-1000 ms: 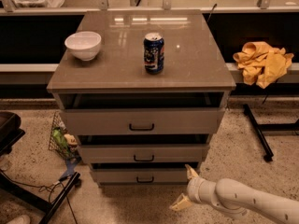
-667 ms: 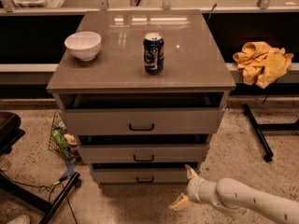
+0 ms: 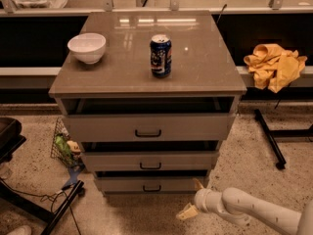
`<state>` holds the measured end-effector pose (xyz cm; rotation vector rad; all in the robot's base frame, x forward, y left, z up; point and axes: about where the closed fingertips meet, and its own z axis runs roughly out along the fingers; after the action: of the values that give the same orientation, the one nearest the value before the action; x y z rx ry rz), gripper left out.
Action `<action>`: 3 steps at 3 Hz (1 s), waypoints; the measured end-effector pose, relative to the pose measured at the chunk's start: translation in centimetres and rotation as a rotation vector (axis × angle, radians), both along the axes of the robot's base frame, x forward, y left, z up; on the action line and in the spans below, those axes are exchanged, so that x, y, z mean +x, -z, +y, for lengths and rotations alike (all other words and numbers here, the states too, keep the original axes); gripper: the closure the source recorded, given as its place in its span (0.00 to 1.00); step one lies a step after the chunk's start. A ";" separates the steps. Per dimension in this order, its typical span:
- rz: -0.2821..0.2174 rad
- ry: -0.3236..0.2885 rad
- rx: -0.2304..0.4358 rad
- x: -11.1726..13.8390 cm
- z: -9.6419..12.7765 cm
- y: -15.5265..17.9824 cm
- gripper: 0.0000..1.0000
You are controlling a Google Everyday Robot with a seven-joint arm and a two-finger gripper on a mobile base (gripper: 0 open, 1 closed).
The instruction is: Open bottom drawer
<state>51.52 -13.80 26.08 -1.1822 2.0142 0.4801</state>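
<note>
Against the picture from a second ago almost nothing but the gripper has changed. The gripper [image 3: 191, 198] has moved down and sits low on the right, its arm [image 3: 254, 210] reaching in from the lower right corner. The drawers, the bowl [image 3: 86, 47] and the can [image 3: 161, 56] lie as they did.

The bottom drawer [image 3: 122, 184] is the lowest of three in the cabinet, just above the floor [image 3: 244, 151]. Its flat front faces the camera and its long axis runs left to right across the view. A small black handle [image 3: 151, 188] sits at the middle of the front, lying along the same left-right line. A dark gap shows above the front, between it and the middle drawer [image 3: 112, 160]. A similar gap shows above the middle drawer and above the top drawer [image 3: 98, 128].

The gripper hangs near the floor, just to the right of the bottom drawer's lower right corner and away from the handle. The jaws are spread, one finger pointing up toward that corner and the other down and left. Whether the upper finger touches the drawer cannot be told.

On the tabletop [image 3: 122, 75] the white bowl stands at the left and the blue can upright near the middle, well apart. A yellow cloth [image 3: 274, 65] lies on the ledge to the right.
</note>
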 end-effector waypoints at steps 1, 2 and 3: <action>0.031 0.021 0.014 1.3 -0.1 2.9 0.00; 0.008 -0.002 0.025 5.6 3.0 4.1 0.00; 0.008 -0.002 0.025 5.6 3.0 4.1 0.00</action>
<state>57.14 -10.82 22.00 -1.1688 2.0080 0.5101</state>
